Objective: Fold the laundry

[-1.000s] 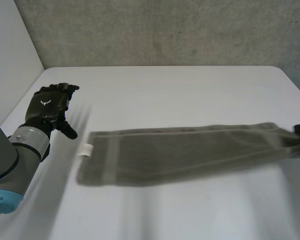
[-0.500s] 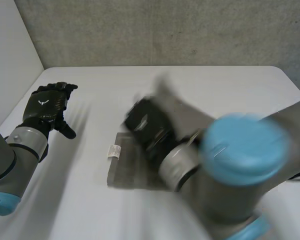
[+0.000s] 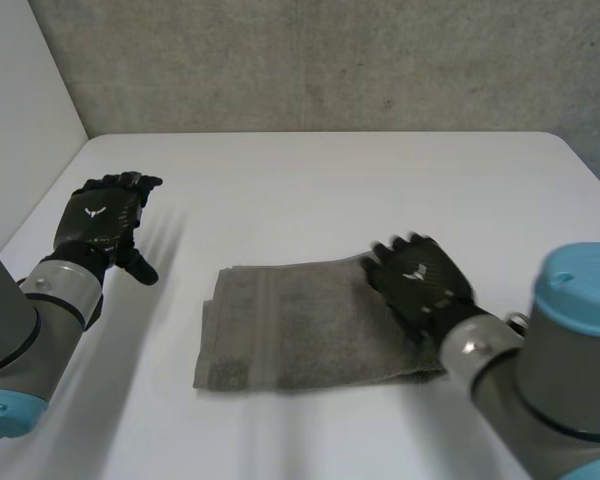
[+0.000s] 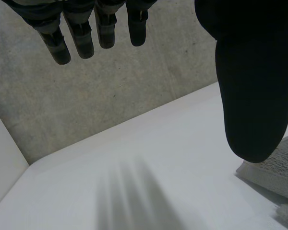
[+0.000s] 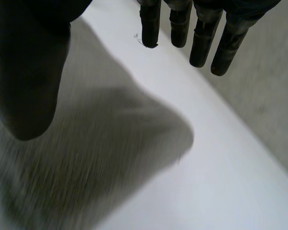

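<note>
Fingers (image 5: 201, 43) of the right hand (image 3: 420, 285): straight, a little apart, thumb held wide of them, nothing pinched. The hand sits palm down over the right end of the towel (image 3: 290, 325). It hovers above the cloth and does not press it.

Towel: grey-green, doubled into a short rectangle, flat on the white surface (image 3: 330, 180) toward the front middle. Its long axis runs side to side between the arms. Layers sit slightly askew at the left end.

The left hand (image 3: 98, 222) has its fingers (image 4: 79, 33) straight and spread, empty, above bare surface and well apart from the towel's left edge. In the left wrist view a towel corner shows just past the thumb.

Judgement: the right hand is the nearer. The next fold likely crosses the long axis, with the right end carried toward the left. For that, the right hand must first get a pinch on the end beneath it.
</note>
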Controlling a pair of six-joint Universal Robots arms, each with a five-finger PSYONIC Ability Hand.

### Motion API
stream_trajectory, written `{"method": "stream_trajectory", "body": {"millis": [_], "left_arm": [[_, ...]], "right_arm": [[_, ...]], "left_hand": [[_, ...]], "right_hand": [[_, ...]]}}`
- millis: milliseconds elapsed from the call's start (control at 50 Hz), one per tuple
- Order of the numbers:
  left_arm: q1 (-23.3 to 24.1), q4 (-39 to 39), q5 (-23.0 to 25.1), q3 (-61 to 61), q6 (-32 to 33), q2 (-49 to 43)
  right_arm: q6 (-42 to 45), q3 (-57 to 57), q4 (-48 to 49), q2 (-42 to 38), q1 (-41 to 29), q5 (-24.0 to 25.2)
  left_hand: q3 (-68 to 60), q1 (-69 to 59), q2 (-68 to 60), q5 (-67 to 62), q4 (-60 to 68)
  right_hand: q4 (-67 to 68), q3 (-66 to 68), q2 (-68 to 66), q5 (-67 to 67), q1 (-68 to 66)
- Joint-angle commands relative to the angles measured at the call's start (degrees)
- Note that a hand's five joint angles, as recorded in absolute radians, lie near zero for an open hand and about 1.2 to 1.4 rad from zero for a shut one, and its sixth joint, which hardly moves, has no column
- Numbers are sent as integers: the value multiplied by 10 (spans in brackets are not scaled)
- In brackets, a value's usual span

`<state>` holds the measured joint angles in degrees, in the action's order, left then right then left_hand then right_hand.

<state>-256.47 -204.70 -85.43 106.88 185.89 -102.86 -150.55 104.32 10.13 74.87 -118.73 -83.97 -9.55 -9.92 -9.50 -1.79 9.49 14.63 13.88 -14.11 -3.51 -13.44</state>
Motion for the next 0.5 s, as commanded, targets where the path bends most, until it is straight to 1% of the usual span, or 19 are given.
{"method": "stream_trajectory", "body": {"millis": [20,40,60,80,160,200,220,240,260,300,320,360,380,400,420,440,460,480,500], "left_arm": [[1,0,0,1,0,-1],[1,0,0,1,0,-1],[1,0,0,1,0,-1],[3,0,0,1,0,-1],[4,0,-1,1,-1,-1],[4,0,-1,1,-2,-1],[5,1,-2,1,-2,0],[5,0,-2,1,-2,0],[5,0,-2,1,-2,0],[8,0,-3,2,-2,2],[8,0,-3,2,-2,2],[8,0,-1,4,-2,4],[8,0,-1,5,-2,5],[8,0,-1,5,-2,5],[8,0,-1,5,-2,5],[8,0,-1,6,-2,5],[8,0,-1,8,-2,5],[8,0,-1,8,-2,5],[8,0,-1,10,-1,6]], "right_arm": [[3,76,-6,-4,108,75],[3,74,-5,-10,115,80],[3,74,-5,-10,115,80],[2,70,0,-13,118,83],[-6,48,17,-5,115,78],[-9,-1,31,4,97,59],[-9,-1,31,4,97,59],[-15,-28,28,11,63,50],[-15,-28,28,12,63,50],[-27,-95,12,6,-23,41],[-27,-96,12,6,-24,41],[-21,-160,-29,-45,-92,34],[-21,-161,-29,-46,-92,34],[-19,-189,-64,-68,-118,22],[-19,-190,-64,-68,-118,22],[-20,-210,-92,-79,-134,4],[-25,-215,-106,-77,-140,-17],[-25,-215,-107,-77,-140,-17],[-26,-199,-103,-71,-138,-35]], "left_hand": [[-4,-1,-5,18,5],[-4,-1,-5,18,5],[-4,-1,-5,18,5],[-4,-1,-5,18,5],[-4,-1,-5,18,5],[-4,-1,-5,18,5],[-4,-1,-5,18,5],[-4,-1,-5,18,5],[-4,-1,-5,18,5],[-4,-1,-5,18,5],[-4,-1,-5,18,5],[-4,-1,-5,18,5],[-4,-1,-5,18,5],[-4,-1,-5,18,5],[-4,-1,-5,18,5],[-4,-1,-5,18,5],[-4,-1,-5,18,5],[-4,-1,-5,18,5],[-4,-1,-5,18,5]], "right_hand": [[229,236,-234,-240,-241],[419,426,-424,-430,-431],[420,428,-426,-432,-432],[651,659,-657,-663,-663],[654,661,-659,-665,-666],[654,661,-659,-665,-666],[654,661,-659,-665,-666],[654,661,-659,-665,-666],[654,661,-659,-665,-666],[654,661,-659,-665,-666],[654,661,-659,-665,-666],[654,661,-659,-665,-666],[654,661,-659,-665,-666],[654,661,-659,-665,-666],[654,661,-659,-665,-666],[584,592,-590,-596,-596],[244,251,-249,-255,-256],[241,248,-246,-252,-252],[29,36,-34,-40,-41]]}}
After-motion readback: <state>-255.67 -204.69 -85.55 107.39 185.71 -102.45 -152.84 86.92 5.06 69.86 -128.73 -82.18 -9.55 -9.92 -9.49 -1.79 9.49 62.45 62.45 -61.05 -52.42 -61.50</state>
